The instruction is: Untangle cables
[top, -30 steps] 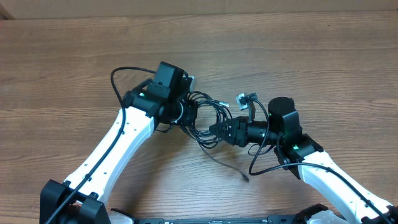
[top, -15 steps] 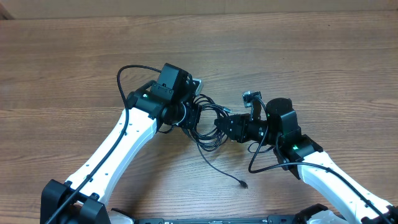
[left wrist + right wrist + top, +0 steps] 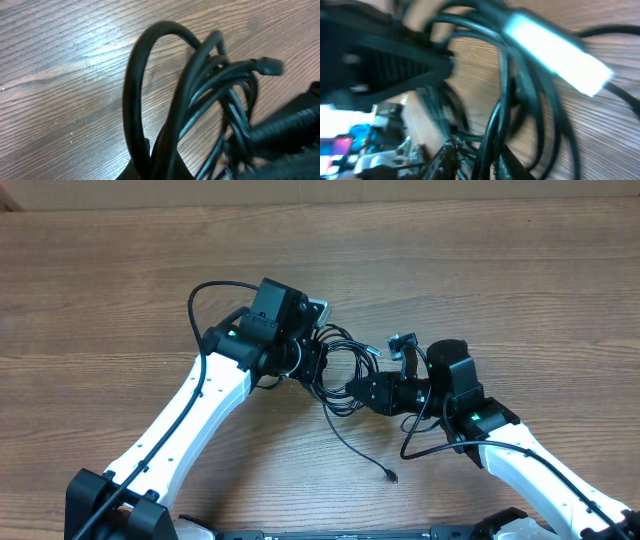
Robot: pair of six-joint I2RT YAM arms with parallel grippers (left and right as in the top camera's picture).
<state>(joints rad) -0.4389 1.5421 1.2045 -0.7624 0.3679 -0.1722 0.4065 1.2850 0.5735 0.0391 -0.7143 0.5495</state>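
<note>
Grips the cables [image 3: 340,368] with the left gripper [image 3: 312,362], jaws pinched tight on the bundle. Shows black loops standing up over the bench [image 3: 500,270] ahead of that gripper in the left wrist view. Has one plug end [image 3: 267,65] sticking out at the far side of the loops.

Meets the same tangle with the right gripper [image 3: 352,392] from the opposite side, tip just beside the left gripper. Has the right jaws slightly open; can't tell whether anything sits between them: too blurred in the right wrist view, hidden by cords from overhead. Shows cords crossing close in front of the right gripper there. Also shows a pale silvery plug [image 3: 555,55] above and to the right of them.

Puts the main knot between the two grippers. Leaves one thin loose strand [image 3: 350,448] trailing from the tangle's lower edge back toward the arm bases. Lies flat on the bench and ends in a small plug [image 3: 390,476], well apart from both grippers.

Also has a thicker black arm wire [image 3: 200,290] arching behind the left gripper, outside the tangle.
</note>
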